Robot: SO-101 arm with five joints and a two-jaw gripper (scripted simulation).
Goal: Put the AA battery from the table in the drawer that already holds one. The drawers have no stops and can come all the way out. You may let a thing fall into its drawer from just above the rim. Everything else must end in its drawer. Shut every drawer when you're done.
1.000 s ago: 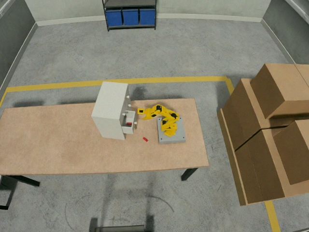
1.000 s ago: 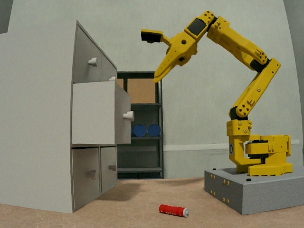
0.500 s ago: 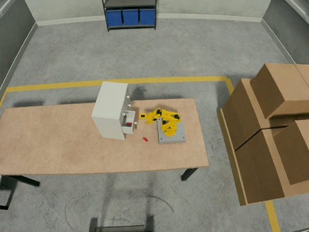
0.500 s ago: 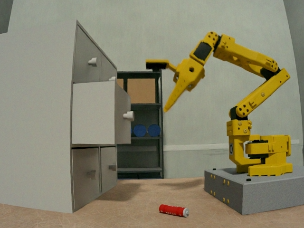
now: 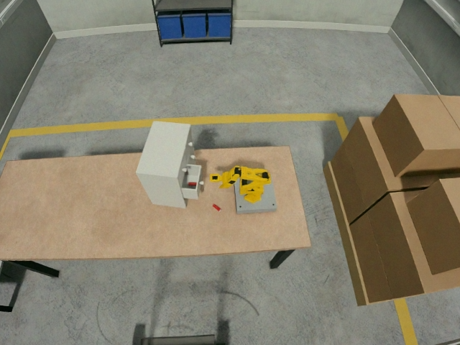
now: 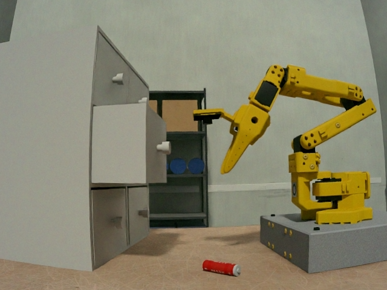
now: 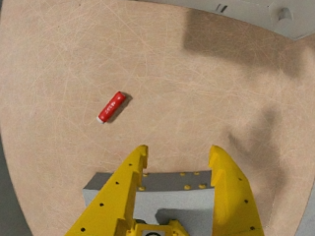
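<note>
The jaws (image 5: pixel 223 185) (image 6: pixel 224 172) stand part-way spread with nothing between them, up above the tabletop (image 5: pixel 93 223) (image 6: pixel 175 249) (image 7: pixel 162 108), out in front of the drawer cabinet (image 5: pixel 163 148) (image 6: pixel 46 140) (image 7: pixel 251 12). And here's the target: the loose AA battery (image 5: pixel 216 207) (image 6: pixel 221 267) (image 7: pixel 111 106), lying on its side before the cabinet, below and off to one side of the jaws. Its long axis runs slantwise in the wrist view, so that one arm likely needs a swing and a wrist turn before dropping. It's a smooth red cylinder with a pale end, on scratched tan board. Over at the cabinet, matte pale grey with rounded knobs, the open drawer (image 5: pixel 191 192) (image 6: pixel 120 143) juts out, the other red battery (image 5: pixel 192 183) inside, ready for company.
</note>
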